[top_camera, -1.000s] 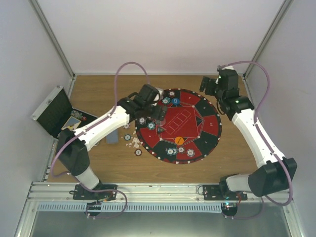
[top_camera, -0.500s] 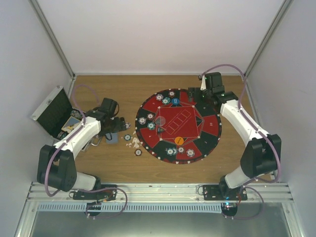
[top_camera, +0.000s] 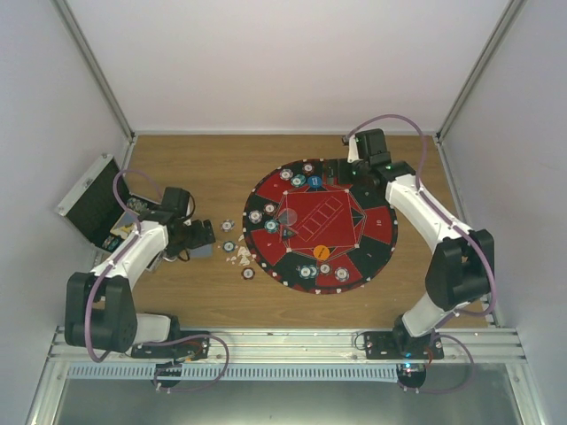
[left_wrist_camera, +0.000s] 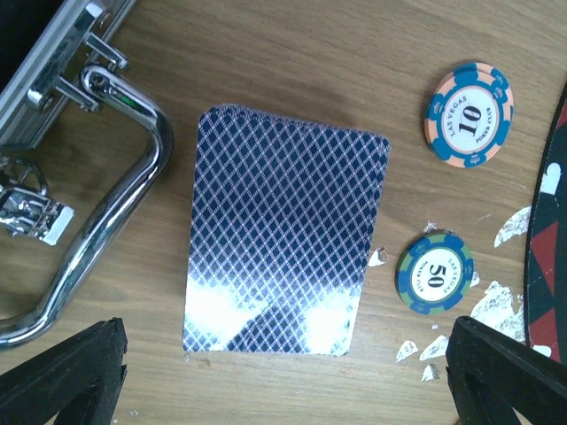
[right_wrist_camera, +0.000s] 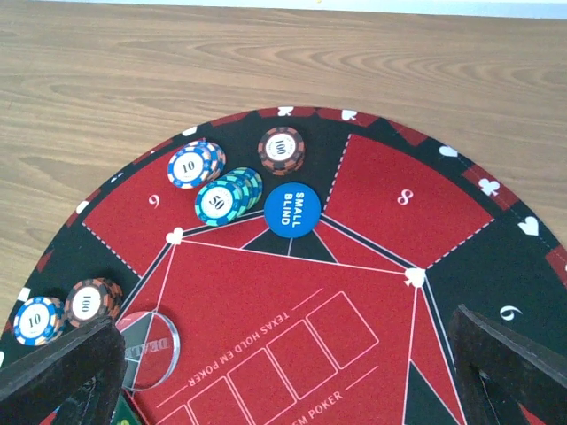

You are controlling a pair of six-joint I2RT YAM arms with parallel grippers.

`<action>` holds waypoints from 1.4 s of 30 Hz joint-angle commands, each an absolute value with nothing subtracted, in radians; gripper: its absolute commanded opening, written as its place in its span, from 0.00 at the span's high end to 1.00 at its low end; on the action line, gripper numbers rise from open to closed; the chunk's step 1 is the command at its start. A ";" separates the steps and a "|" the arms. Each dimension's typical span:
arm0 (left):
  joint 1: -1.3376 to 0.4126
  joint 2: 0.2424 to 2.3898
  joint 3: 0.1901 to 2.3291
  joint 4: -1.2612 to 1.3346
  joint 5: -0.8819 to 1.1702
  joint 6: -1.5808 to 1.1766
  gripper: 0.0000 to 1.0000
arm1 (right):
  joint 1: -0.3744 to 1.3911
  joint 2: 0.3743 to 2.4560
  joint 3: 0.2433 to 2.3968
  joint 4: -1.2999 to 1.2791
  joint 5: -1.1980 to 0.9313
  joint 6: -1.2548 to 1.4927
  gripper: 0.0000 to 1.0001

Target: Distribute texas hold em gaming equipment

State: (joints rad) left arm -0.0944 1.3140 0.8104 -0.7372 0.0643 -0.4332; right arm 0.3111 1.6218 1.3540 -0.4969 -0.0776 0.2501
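Spread wide, the left tool (left_wrist_camera: 283,376) has the card deck (left_wrist_camera: 279,230) just ahead on the counter (left_wrist_camera: 310,53), while the right tool (right_wrist_camera: 283,372), likewise spread, has the blue disc (right_wrist_camera: 293,210) ahead.

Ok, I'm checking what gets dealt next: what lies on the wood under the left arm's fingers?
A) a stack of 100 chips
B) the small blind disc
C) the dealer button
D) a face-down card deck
D: the left wrist view shows the card deck face down between the spread fingers.
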 commanded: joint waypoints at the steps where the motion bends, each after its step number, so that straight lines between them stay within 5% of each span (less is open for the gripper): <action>1: -0.075 1.346 0.818 -0.684 0.114 -0.379 0.01 | 0.327 1.633 1.377 -0.475 -0.101 0.238 0.00; 25: -0.072 1.621 1.014 -0.854 0.060 -0.331 0.01 | 0.336 1.628 1.359 -0.464 -0.107 0.232 0.00; 42: -0.084 1.750 1.025 -0.827 0.073 -0.208 0.19 | 0.336 1.644 1.367 -0.462 -0.105 0.229 0.01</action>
State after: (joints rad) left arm -0.0776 1.7069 1.0119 -0.8394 0.0803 -0.2676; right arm 0.3264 1.6299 1.3540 -0.4709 -0.1066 0.2398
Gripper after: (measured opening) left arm 0.825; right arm 0.996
